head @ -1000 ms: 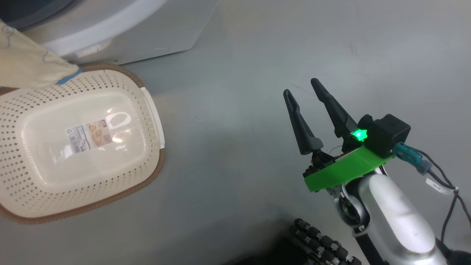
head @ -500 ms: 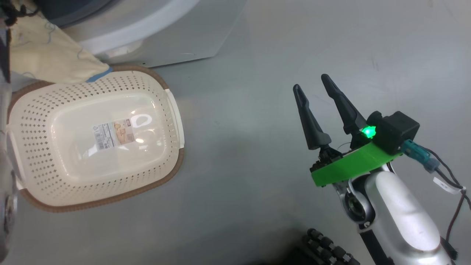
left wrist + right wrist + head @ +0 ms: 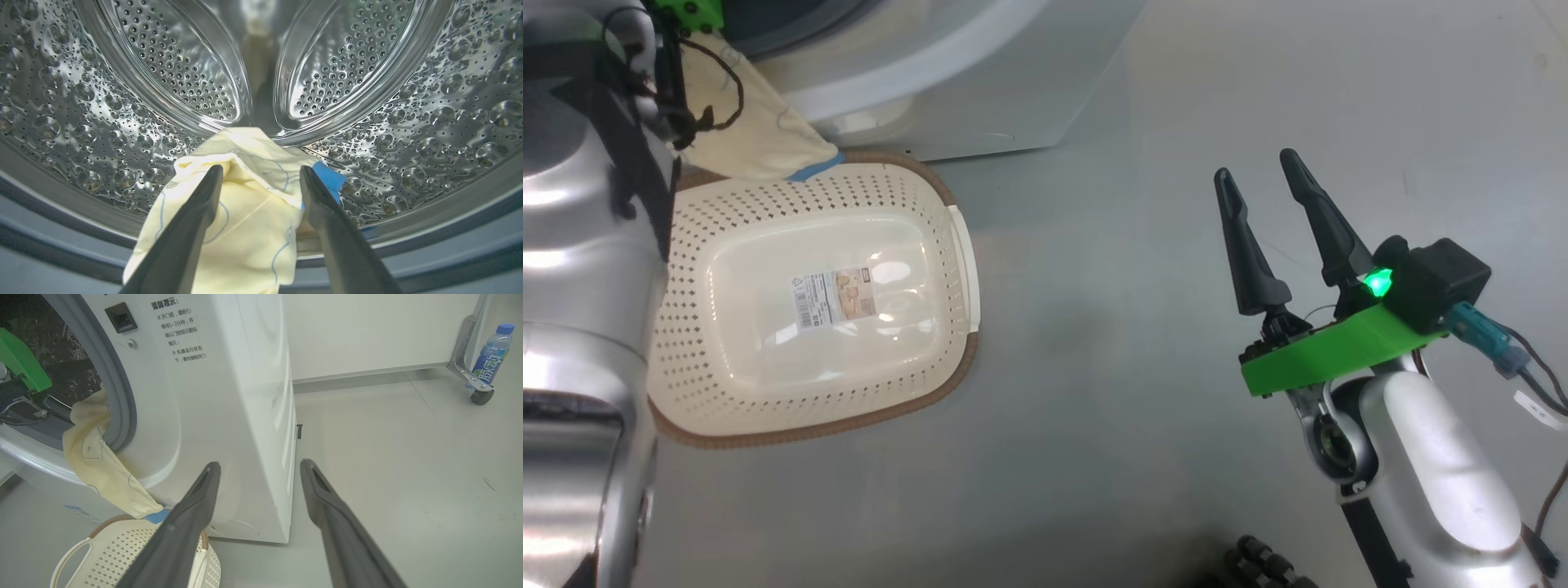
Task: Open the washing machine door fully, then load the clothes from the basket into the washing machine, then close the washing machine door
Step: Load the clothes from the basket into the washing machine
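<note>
Head camera has shifted: left forearm (image 3: pixel 580 245) now in frame, basket (image 3: pixel 686 327) empty, unmoved. Left gripper (image 3: pixel 260 168) wide open inside drum (image 3: pixel 81 122), clothes (image 3: pixel 245 212) loose between fingers (image 3: pixel 192 228), tail hanging out to basket rim. Right gripper (image 3: pixel 1256 163) wide, empty. Loading unfinished.

Smooth grey floor (image 3: pixel 1094 367), slight sheen, few scuffs. Plain white wall (image 3: pixel 367 330) with grey skirting strip (image 3: pixel 367 373) at its foot. Far corner: metal bracket (image 3: pixel 463 355) on a black caster (image 3: pixel 478 396), blue-capped drink bottle (image 3: pixel 492 355) just beside it
</note>
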`<state>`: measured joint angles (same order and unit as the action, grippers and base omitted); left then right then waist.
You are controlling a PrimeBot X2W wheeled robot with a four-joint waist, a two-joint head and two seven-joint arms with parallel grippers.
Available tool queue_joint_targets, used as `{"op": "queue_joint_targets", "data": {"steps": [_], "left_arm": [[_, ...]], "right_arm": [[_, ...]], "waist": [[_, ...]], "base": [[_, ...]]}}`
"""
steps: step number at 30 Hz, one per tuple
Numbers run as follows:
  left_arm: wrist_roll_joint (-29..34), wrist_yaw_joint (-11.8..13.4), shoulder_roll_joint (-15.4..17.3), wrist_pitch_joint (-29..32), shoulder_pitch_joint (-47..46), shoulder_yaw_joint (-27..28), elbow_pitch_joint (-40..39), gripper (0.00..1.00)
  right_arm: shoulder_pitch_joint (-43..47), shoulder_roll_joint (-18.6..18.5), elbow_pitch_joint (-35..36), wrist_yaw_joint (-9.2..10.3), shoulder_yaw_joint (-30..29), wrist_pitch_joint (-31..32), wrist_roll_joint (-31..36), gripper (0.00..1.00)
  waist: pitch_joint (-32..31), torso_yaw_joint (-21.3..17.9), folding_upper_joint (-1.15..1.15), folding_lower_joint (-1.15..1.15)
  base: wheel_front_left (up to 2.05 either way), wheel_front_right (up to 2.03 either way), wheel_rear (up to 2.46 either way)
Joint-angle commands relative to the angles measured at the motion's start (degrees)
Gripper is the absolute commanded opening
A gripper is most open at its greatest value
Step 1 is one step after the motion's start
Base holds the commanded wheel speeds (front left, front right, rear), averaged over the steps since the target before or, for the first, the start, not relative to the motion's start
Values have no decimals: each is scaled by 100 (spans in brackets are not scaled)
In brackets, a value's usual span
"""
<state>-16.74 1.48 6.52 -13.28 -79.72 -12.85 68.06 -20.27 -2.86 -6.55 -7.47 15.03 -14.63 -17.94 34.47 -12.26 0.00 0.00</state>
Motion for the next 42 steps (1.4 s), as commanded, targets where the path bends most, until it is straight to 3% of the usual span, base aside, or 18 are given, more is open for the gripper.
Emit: {"op": "queue_joint_targets", "data": {"steps": [1, 8, 15, 24, 33, 42], "left_arm": [[-34, -16, 176, -77, 68, 45, -280, 100], [-144, -14, 191, -156, 1069, 102, -1156, 100], [-310, 33, 277, -166, 2376, 200, -2536, 100], [-418, 357, 505, -97, 4386, 295, -4472, 100], [-464, 575, 595, -62, 5615, 321, -5470, 100], [-409, 678, 663, -121, 6426, 331, -5932, 100]], "right_arm": [[103, -2, 153, -2, 33, -37, 62, 100], [244, -2, 175, -2, -219, -37, 175, 100], [355, -2, 206, -2, -367, -37, 224, 100], [480, -7, 252, -2, -473, -37, 271, 100], [533, -27, 248, -2, -510, -37, 284, 100], [592, -28, 258, -2, -464, -37, 286, 100]], "waist": [[-55, 62, 0, 0], [-203, 216, 0, 0], [-315, 295, 0, 0], [-445, 320, 0, 0], [-506, 341, 0, 0], [-597, 283, 0, 0]], "base": [[0, 0, 0], [0, 0, 0], [0, 0, 0], [0, 0, 0], [0, 0, 0], [0, 0, 0]]}}
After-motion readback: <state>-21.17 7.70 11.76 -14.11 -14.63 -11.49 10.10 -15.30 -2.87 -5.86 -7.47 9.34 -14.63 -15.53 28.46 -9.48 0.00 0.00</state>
